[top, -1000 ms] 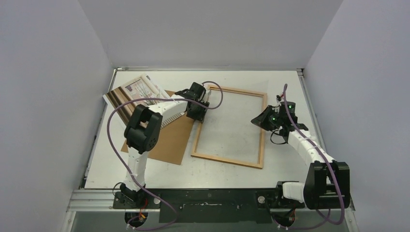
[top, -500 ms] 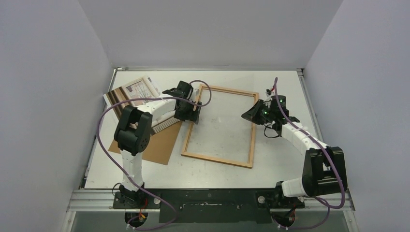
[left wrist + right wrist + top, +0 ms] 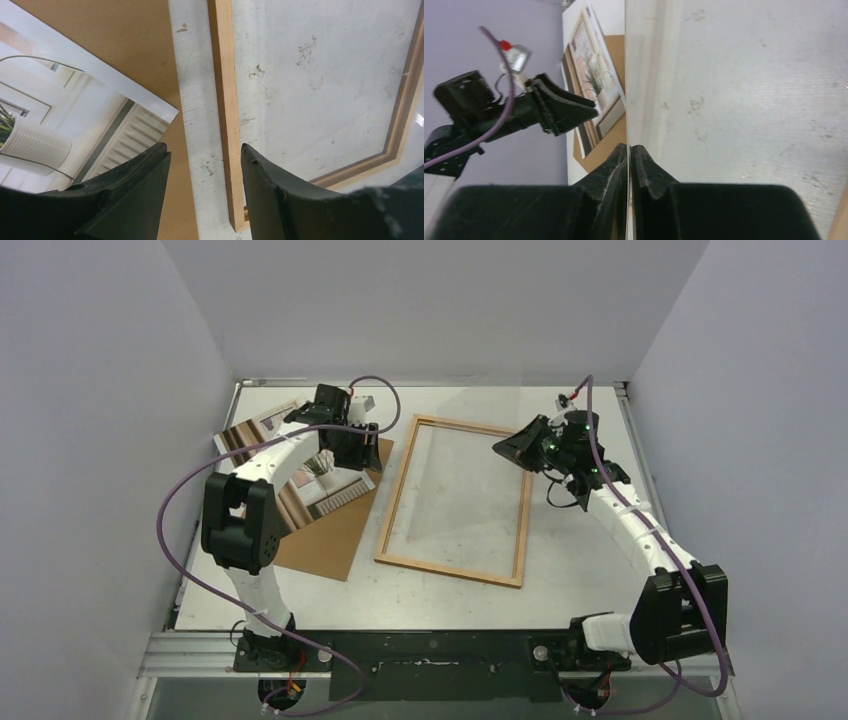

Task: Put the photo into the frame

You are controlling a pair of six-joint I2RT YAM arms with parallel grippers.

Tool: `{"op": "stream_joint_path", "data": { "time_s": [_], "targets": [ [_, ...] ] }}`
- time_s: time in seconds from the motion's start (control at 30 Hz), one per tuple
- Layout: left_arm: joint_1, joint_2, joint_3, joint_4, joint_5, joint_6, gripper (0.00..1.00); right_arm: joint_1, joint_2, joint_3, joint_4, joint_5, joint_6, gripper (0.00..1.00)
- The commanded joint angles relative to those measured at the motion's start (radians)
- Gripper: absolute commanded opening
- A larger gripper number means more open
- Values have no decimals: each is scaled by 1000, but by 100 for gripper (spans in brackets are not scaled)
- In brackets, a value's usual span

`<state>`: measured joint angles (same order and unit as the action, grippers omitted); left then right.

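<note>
The frame [image 3: 398,495] lies flat in the middle of the table, and its left moulding [image 3: 223,100] shows in the left wrist view. The photo [image 3: 300,475] lies to its left on the brown backing sheet [image 3: 335,535], and also shows in the left wrist view [image 3: 75,125]. My left gripper [image 3: 352,443] is open and empty above the photo's right edge; the table strip and moulding show between its fingers [image 3: 202,160]. My right gripper [image 3: 503,448] is at the frame's far right corner, shut [image 3: 629,147] on a thin clear pane [image 3: 626,75] seen edge-on.
The backing sheet [image 3: 125,35] reaches under the photo to about a finger's width from the frame's left side. Grey walls close the table on the left, the back and the right. Purple cables loop over both arms.
The frame slid left. My left gripper let go of its left moulding and moved back-left over the photo. My right gripper moved toward the far right corner with the pane.
</note>
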<state>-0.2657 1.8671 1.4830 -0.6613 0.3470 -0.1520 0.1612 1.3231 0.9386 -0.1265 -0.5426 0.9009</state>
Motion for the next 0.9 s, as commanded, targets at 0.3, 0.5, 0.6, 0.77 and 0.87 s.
{"op": "stream_joint_path", "data": {
  "time_s": [0.3,0.5,0.6,0.77,0.87],
  "targets": [
    [78,-62,-74,43,-65,12,50,195,-70,201,-11,138,63,5],
    [79,-79,-120,75,-79,6,50,197,-18,148,17,163,-30,5],
    [79,-77,-128,79,-82,11,49,192,2,98,44,191,-75,5],
    [75,-70,-140,89,-84,15,49,173,21,-11,155,172,-65,5],
    [63,-63,-155,104,-90,18,49,160,32,-38,165,164,-68,5]
  ]
}}
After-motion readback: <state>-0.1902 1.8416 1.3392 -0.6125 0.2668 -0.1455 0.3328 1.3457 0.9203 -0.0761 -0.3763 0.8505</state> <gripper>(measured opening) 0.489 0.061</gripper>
